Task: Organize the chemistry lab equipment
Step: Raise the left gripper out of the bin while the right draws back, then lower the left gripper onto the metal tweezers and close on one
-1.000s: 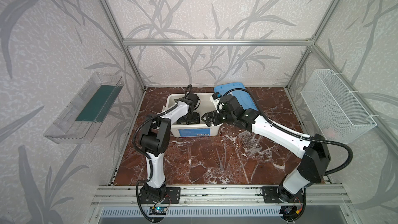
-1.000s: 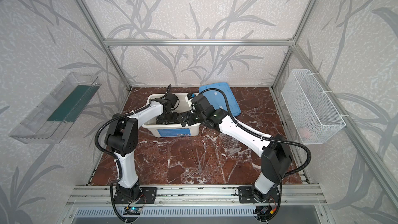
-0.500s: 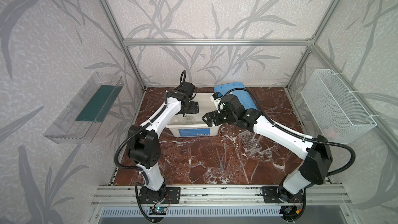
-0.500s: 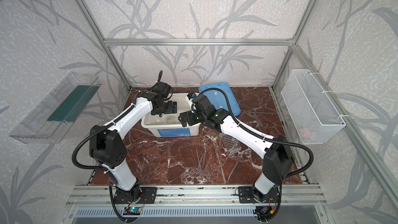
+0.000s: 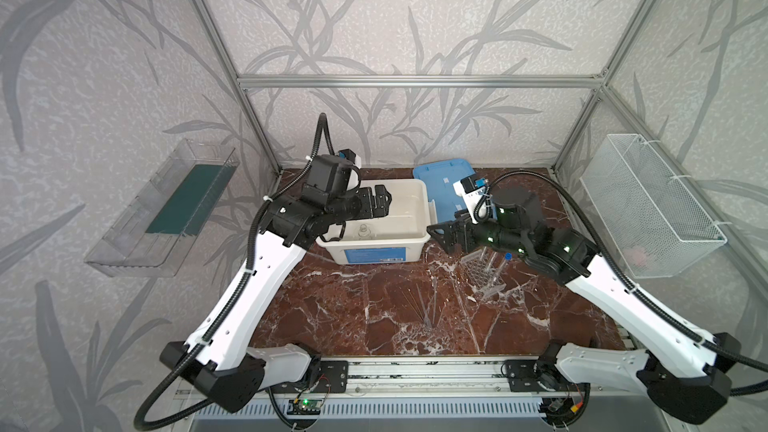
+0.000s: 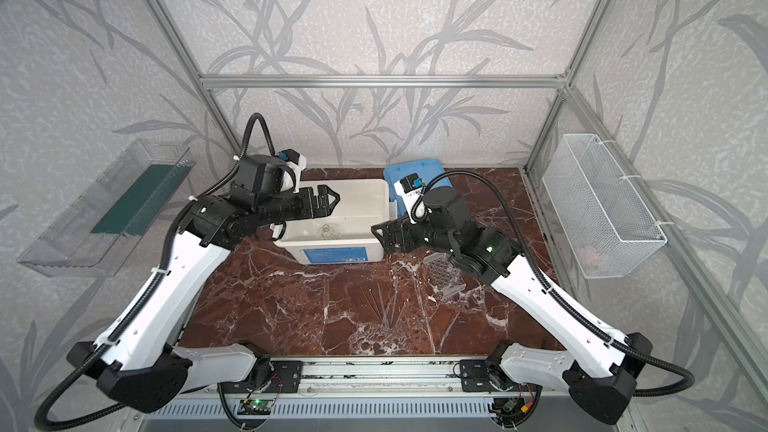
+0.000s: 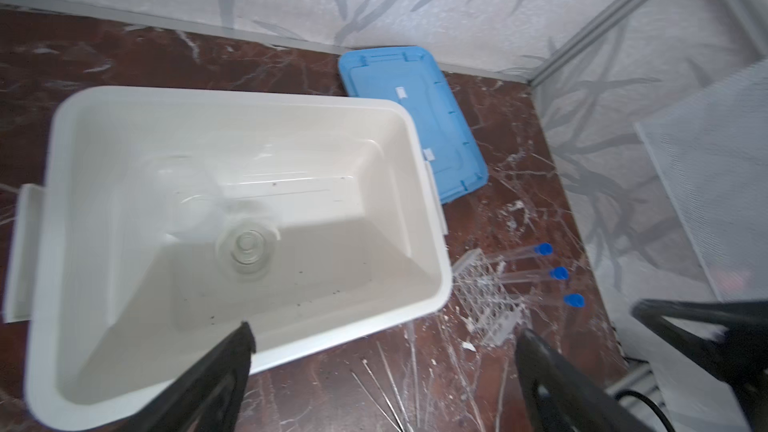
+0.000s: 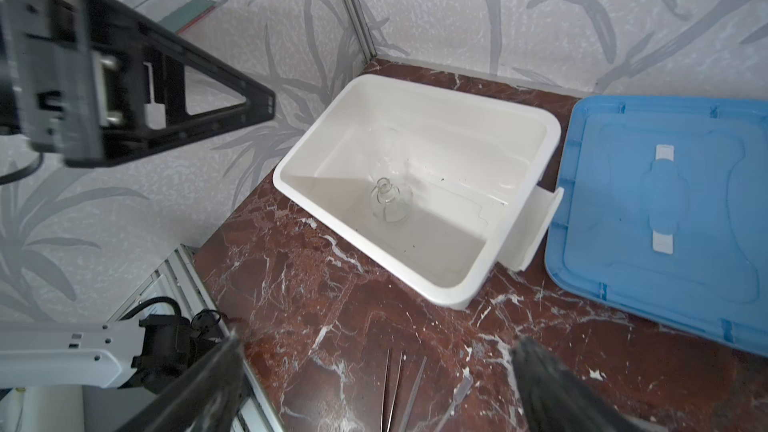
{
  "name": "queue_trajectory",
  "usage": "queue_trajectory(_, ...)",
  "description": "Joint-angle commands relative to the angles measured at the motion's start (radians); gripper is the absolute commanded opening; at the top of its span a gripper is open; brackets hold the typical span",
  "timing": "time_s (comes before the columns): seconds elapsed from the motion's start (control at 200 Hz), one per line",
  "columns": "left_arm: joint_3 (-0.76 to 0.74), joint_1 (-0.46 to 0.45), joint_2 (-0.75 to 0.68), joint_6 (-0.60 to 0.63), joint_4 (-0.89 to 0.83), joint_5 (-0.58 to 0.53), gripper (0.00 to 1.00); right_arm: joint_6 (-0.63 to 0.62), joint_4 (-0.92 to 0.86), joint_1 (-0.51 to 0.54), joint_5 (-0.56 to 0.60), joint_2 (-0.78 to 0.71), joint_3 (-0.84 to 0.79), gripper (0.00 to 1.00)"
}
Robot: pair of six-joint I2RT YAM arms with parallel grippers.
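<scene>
A small clear flask (image 5: 364, 232) (image 7: 248, 249) (image 8: 390, 201) stands upright inside the white tub (image 5: 417, 238), and a faint clear beaker (image 7: 187, 193) is beside it. Above the tub's left part hangs my left gripper (image 5: 383, 201) (image 7: 384, 332), open and empty. My right gripper (image 5: 436, 234) (image 8: 378, 340) is off the tub's right front corner, also open and empty. On the marble, under the right arm, lies the clear tube rack (image 5: 482, 274) (image 7: 486, 305) with blue-capped tubes (image 7: 559, 273). Thin glass rods (image 5: 424, 305) (image 8: 395, 388) lie in front of the tub.
The tub's blue lid (image 5: 444, 184) (image 8: 656, 209) lies flat behind and right of it. A clear wall tray (image 5: 166, 209) hangs on the left wall. On the right wall hangs a white wire basket (image 5: 648, 209). Aluminium posts frame the cell.
My left gripper has come up out of the tub. The left arm rose and its gripper stayed over the tub; the right gripper pulled back to the tub's right corner.
</scene>
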Motion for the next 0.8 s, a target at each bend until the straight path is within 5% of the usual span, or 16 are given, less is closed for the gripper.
queue_trajectory(0.0,-0.116,-0.107,-0.065,-0.091,0.005,-0.045,0.99,-0.025,-0.118,-0.003,-0.034,-0.046,-0.071,0.99)
queue_trajectory(0.235,-0.346,-0.362,-0.109,-0.284,0.071,-0.216,0.91,0.001,-0.135,-0.003,-0.015,-0.178,-0.274,0.99)
queue_trajectory(0.46,-0.617,-0.503,-0.085,-0.609,0.300,-0.276,0.81,0.024,-0.122,-0.003,-0.023,-0.218,-0.372,1.00)
queue_trajectory(0.69,-0.575,-0.585,0.110,-0.856,0.190,-0.448,0.72,0.033,-0.078,-0.003,-0.035,-0.226,-0.420,1.00)
queue_trajectory(0.795,-0.584,-0.590,0.180,-0.956,0.204,-0.436,0.67,0.033,-0.072,-0.003,-0.033,-0.224,-0.424,1.00)
